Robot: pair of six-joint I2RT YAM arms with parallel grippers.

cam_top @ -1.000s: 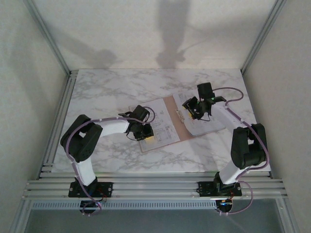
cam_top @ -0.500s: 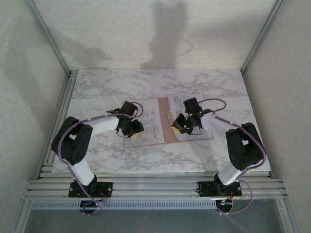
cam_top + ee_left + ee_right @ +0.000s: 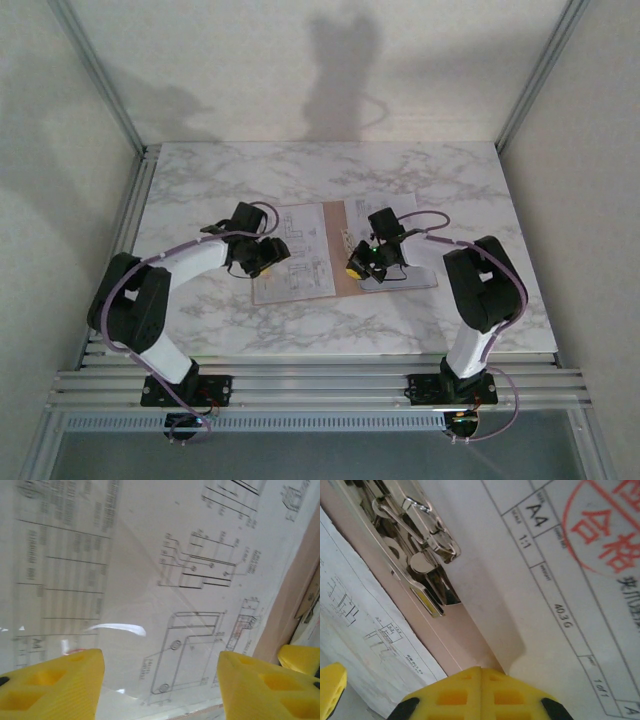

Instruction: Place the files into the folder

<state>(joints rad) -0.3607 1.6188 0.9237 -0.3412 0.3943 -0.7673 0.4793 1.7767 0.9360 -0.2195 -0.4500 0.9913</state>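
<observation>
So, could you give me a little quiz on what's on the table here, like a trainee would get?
1. True or false: the left pincer stands open above a printed sheet.
2. The folder is: A tan, B green, C black.
3. Fill in: the right pincer is ___.
Key: 1 true; 2 A; 3 shut.

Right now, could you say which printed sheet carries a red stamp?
The sheet right of the metal clip, by the right gripper; the left sheet shows drawings.

White arms (image 3: 200,262) carry black joints (image 3: 135,310), purple cables (image 3: 160,258), yellow pincer pads (image 3: 50,685).
</observation>
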